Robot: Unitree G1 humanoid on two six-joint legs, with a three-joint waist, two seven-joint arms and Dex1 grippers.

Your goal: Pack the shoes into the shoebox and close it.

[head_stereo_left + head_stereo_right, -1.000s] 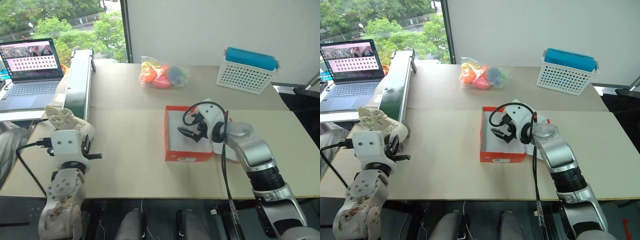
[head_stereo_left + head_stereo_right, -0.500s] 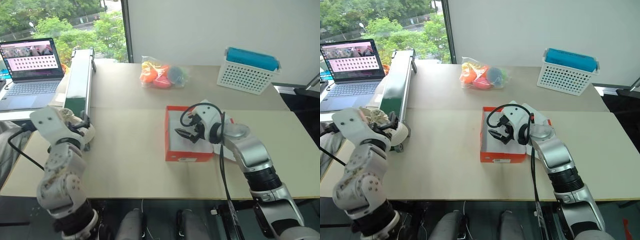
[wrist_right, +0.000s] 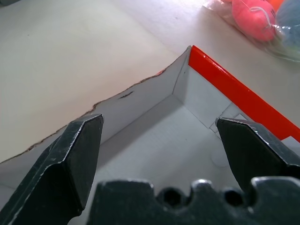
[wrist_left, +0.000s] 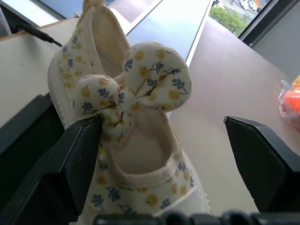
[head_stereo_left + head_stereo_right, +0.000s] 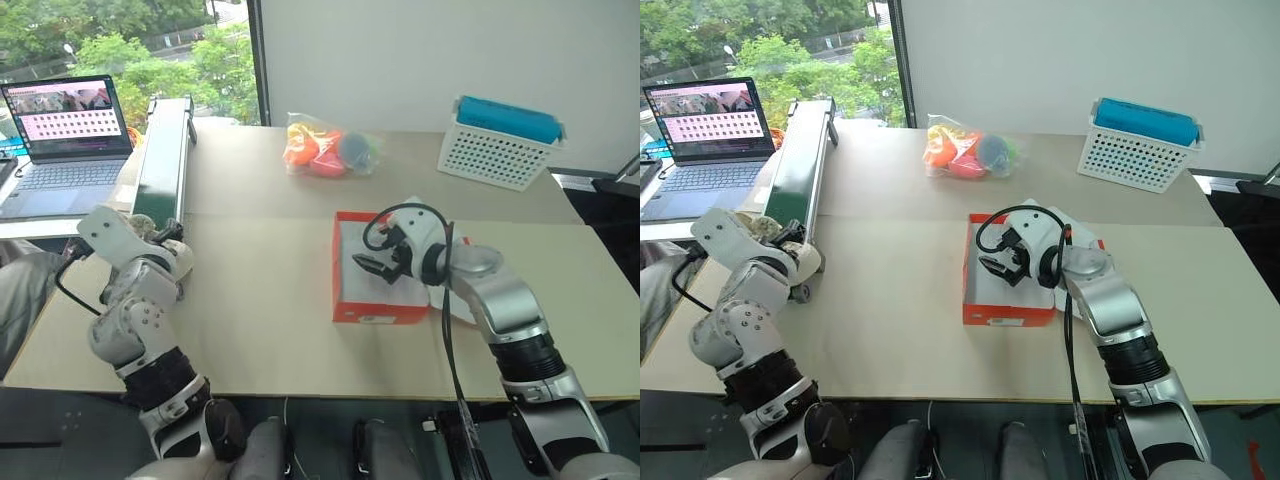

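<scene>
The red shoebox point(image 5: 380, 275) sits open on the table point(image 5: 260, 300), and the right gripper point(image 5: 378, 266) hangs just over its white inside with its fingers spread wide and nothing in them. Far from the shoebox, by the table's left edge, the left gripper point(image 4: 164, 154) is wide too. A little cream shoe point(image 4: 126, 122) with a bow lies between its fingers, against one of them.

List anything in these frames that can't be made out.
- Shoebox interior: eye views, partly covered by the right end effector and its arm.
- Shoe: left wrist view, near end hidden behind the left end effector.
- Laptop screen: eye views, too small to read.
</scene>
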